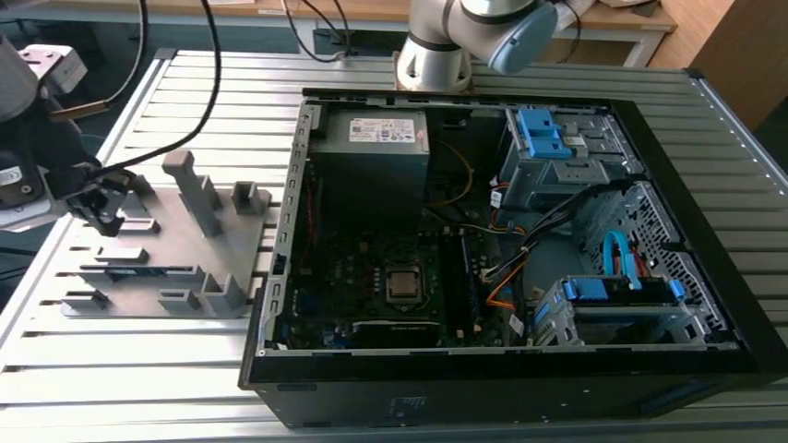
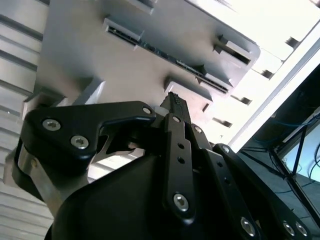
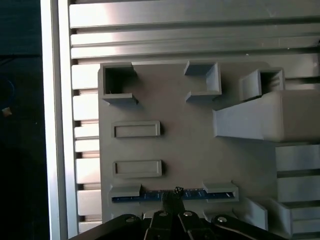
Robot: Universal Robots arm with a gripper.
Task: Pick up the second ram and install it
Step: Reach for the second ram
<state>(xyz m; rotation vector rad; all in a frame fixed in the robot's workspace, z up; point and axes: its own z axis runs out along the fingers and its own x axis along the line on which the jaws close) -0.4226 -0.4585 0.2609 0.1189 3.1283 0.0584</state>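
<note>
The second ram (image 1: 146, 273) is a thin dark blue-green stick standing on edge between two grey holder blocks on the grey holder plate (image 1: 173, 235), at the exterior view's left. In both wrist views the ram (image 3: 150, 196) (image 2: 165, 52) stays seated in its slots. My gripper (image 1: 109, 214) hangs above the plate, over the ram and apart from it. Its black fingers are shut together with nothing between them, and the tips (image 3: 176, 192) (image 2: 174, 100) line up with the stick's middle.
The open computer case (image 1: 283, 277) lies at the exterior view's right, with the motherboard (image 1: 369, 277), power-supply box (image 1: 369, 157) and blue drive cages (image 1: 542, 138). Tall grey holder blocks (image 1: 197, 189) rise from the plate near the gripper. Cables hang over the slatted table (image 1: 124, 369).
</note>
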